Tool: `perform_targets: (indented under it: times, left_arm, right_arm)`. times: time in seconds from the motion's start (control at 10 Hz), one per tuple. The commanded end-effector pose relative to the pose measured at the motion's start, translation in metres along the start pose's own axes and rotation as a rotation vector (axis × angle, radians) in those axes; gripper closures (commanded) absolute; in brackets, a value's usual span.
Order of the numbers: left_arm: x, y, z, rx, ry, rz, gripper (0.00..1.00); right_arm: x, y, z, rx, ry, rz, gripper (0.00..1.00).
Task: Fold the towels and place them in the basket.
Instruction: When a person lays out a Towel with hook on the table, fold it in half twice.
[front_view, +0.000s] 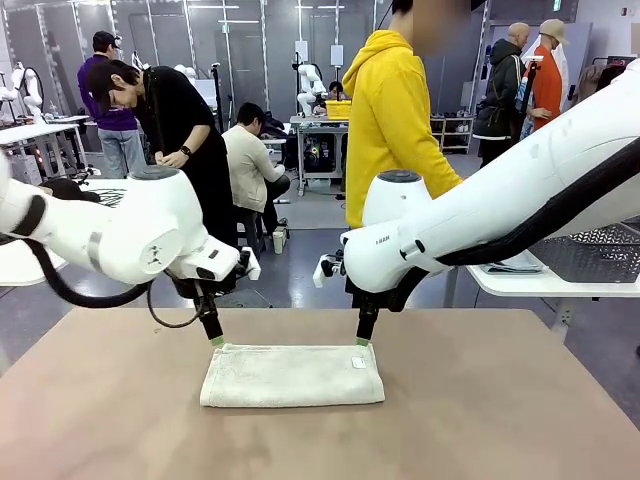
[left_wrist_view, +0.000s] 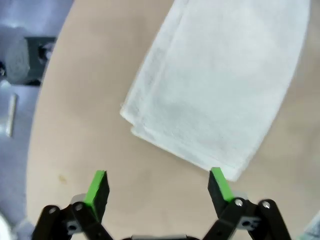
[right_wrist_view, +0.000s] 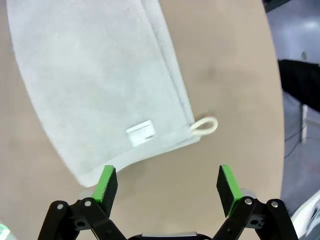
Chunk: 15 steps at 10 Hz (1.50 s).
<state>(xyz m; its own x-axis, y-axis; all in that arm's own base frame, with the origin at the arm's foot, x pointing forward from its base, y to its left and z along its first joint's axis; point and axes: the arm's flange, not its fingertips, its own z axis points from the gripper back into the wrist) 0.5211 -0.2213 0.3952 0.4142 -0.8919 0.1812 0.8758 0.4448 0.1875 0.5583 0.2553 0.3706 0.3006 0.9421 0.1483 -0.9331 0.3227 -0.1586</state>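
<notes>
Front view: folded off-white rectangular terry towel (front_view: 292, 375) lies mid-way across the tan tabletop (front_view: 500, 400), long axis left-right. At its far left corner is the left gripper (front_view: 216, 341), at its far right corner the right gripper (front_view: 362, 341). Both are equally near, with jaws spread wide and empty.

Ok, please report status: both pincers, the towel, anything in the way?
Left pincer open, empty, by far-left corner of towel. Right pincer open, empty, by far-right corner. Towel folded, flat on table. Nothing in the way.

Tan table (front_view: 480, 420), folded off-white towel (front_view: 292, 375) lying flat near its middle
</notes>
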Motion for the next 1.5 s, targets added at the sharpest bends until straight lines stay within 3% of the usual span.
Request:
perform_targets:
  times: [0.0, 0.3, 0.7, 0.8, 0.9, 1.1, 1.4]
  left_arm:
    - [-0.055, -0.031, 0.047, -0.035, -0.055, 0.191, 0.0]
    - [-0.118, -0.065, 0.083, 0.008, -0.053, 0.432, 0.0]
    - [-0.182, -0.099, 0.108, 0.059, -0.119, 0.535, 0.0]
    - [-0.186, -0.102, 0.111, 0.069, -0.155, 0.51, 0.0]
    - [-0.157, -0.066, 0.114, 0.037, -0.126, 0.512, 0.0]
    - [-0.157, -0.066, 0.114, 0.037, -0.126, 0.512, 0.0]
    - [-0.157, -0.066, 0.114, 0.037, -0.126, 0.512, 0.0]
  right_arm:
    - [-0.012, 0.031, 0.018, 0.017, 0.019, -0.238, 0.0]
    - [-0.008, 0.055, 0.036, 0.009, 0.049, -0.52, 0.0]
    - [-0.006, 0.058, 0.023, 0.031, 0.133, -0.923, 0.0]
    - [-0.011, 0.057, 0.019, 0.083, 0.075, -0.893, 0.0]
    - [-0.013, 0.06, 0.031, 0.03, 0.113, -0.8, 0.0]
    - [-0.013, 0.06, 0.031, 0.03, 0.113, -0.8, 0.0]
    - [-0.008, 0.047, -0.004, 0.14, 0.137, -0.965, 0.0]
